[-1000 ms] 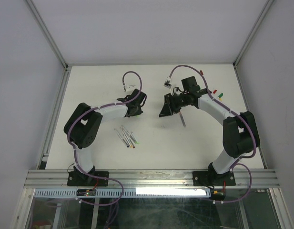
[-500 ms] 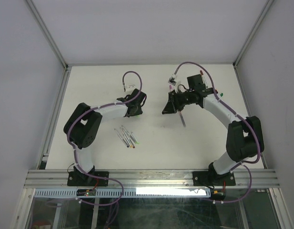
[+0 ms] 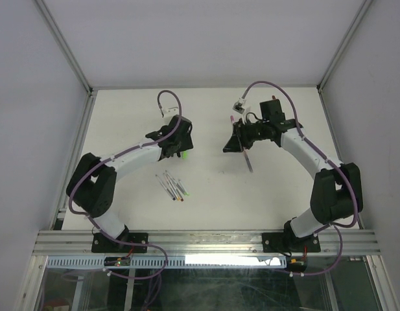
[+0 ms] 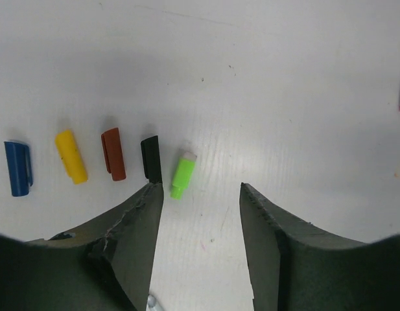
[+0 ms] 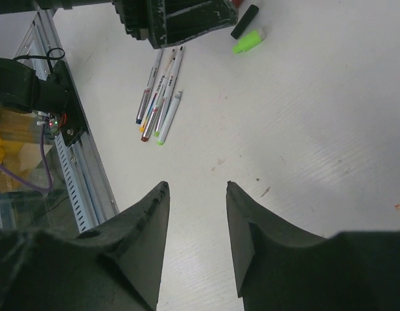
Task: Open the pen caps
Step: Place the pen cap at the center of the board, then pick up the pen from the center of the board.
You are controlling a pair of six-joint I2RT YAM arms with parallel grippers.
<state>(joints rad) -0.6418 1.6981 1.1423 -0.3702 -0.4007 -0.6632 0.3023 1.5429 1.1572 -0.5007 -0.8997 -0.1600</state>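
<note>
Starting at the left gripper [image 4: 200,188], its two jaws stand wide apart and hold nothing. They hang low over the white table [image 4: 284,78]. The black cap [image 4: 151,159] lies right at the tip of one jaw, and in the left wrist view its end seems to touch that tip. The green cap [image 4: 183,173] lies just beside the black one, near the mouth of the gap but not inside it. Going on from there, the dark red cap [image 4: 113,153], the yellow cap [image 4: 71,156] and the blue cap [image 4: 18,168] lie next. All five caps lie flat in one row, side by side, with a little bare table between them. The right gripper [image 5: 196,188] has its jaws apart too, and nothing is between them. It is tilted over a bare part of the table, well apart from the caps. In front of it, a small bunch of pens [image 5: 161,97] lies flat, packed close together, with their coloured tips pointing toward the metal rail [image 5: 89,168] at the table's near edge. From above, one more pen [image 3: 248,160] lies alone on the table, just beside the right gripper.
</note>
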